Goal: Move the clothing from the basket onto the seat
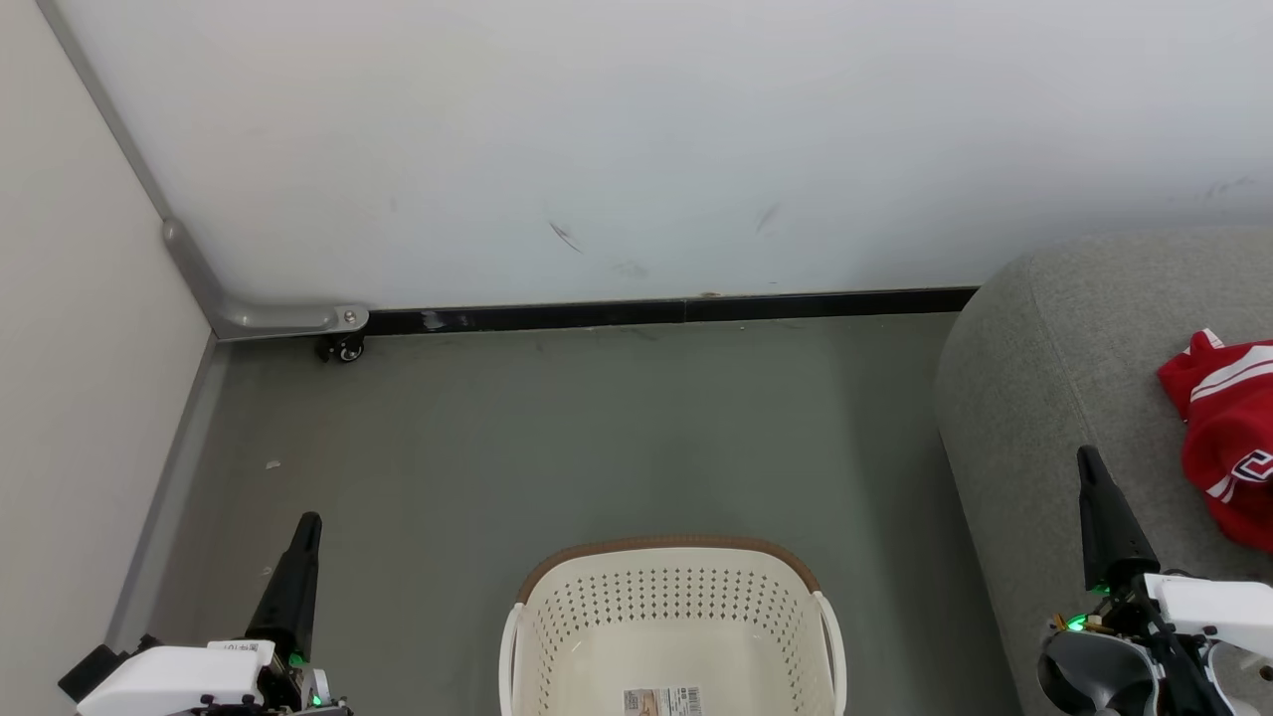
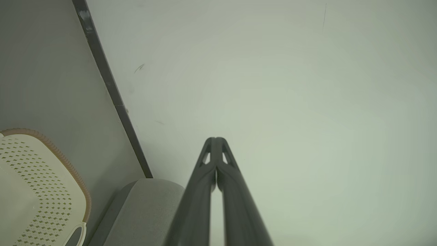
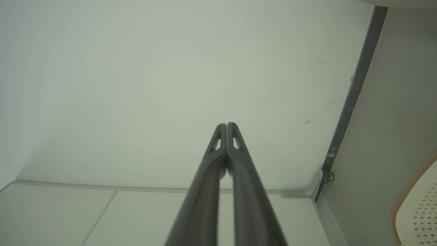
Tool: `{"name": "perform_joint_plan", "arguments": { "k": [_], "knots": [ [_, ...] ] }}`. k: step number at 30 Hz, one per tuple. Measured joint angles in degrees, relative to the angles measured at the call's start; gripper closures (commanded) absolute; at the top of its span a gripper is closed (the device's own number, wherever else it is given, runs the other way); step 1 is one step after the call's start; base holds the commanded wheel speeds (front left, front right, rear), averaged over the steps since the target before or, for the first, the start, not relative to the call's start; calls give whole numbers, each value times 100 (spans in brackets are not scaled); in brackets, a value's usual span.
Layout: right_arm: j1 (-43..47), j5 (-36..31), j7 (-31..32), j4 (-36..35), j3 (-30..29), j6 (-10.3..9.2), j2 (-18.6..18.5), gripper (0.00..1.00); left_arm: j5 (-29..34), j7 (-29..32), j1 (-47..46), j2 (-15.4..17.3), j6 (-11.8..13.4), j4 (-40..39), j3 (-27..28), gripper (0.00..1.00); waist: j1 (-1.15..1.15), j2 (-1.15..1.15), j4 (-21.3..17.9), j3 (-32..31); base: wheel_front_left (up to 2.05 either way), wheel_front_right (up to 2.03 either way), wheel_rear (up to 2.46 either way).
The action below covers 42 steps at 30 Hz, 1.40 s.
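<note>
We see the white wall (image 1: pixel 636 149) across 12 o'clock of the head view, with grey floor (image 1: pixel 597 438) below it and a dark baseboard (image 1: pixel 676 311) between them. The seat (image 1: pixel 1054 358) takes 3 to 5 o'clock. Its rounded corner faces 11 and its near edge runs 12-to-6.

The basket (image 1: pixel 668 544) stands on the floor at 6 o'clock, beside the seat but apart from it. Its brown-rimmed end points to 12, with handles at 9 and 3. The frame's bottom edge cuts it, so we cannot tell its long axis.

The clothing (image 1: pixel 1228 438) lies on the seat at 3 o'clock as a crumpled red heap with white stripes. Its long axis runs roughly 12-to-6, and the right edge cuts it. Which way it faces we cannot tell.

At 7 o'clock the left gripper (image 1: pixel 309 521) hangs over the floor, fingers pressed together and pointing to 12, gripping nothing. At 4 o'clock the right gripper (image 1: pixel 1087 455) is over the seat's edge, tips also together, near the clothing but not touching it.

The head view gives us the clothing, a label (image 1: pixel 662 701) on the basket bottom, and a caster (image 1: pixel 345 349) at 10. The left wrist view has the seat corner (image 2: pixel 150 205) at 7 and the basket wall (image 2: pixel 44 177) at 8. The right wrist view has the caster (image 3: pixel 329 177) and a basket rim (image 3: pixel 406 194) at 4.
</note>
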Motion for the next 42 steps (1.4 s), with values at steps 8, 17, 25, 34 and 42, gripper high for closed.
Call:
{"name": "perform_joint_plan", "arguments": {
  "k": [8,17,25,34,42],
  "knots": [
    [0,-1,0,0,-7,0,2,100,0,0,-4,-1,0,4,1,100,0,0,0,0,0,0,0],
    [0,-2,1,1,-13,0,8,100,0,0,-19,-2,0,12,2,100,0,0,0,0,0,0,0],
    [0,-10,2,1,-21,0,12,100,0,0,-20,-5,0,15,8,100,0,0,0,0,0,0,0],
    [0,-10,8,1,-27,0,14,100,0,0,-21,-5,0,14,11,100,0,0,0,0,0,0,0],
    [0,-37,8,1,-32,0,18,100,0,0,-21,-7,0,13,12,100,0,0,0,0,0,0,0]
  ]
}}
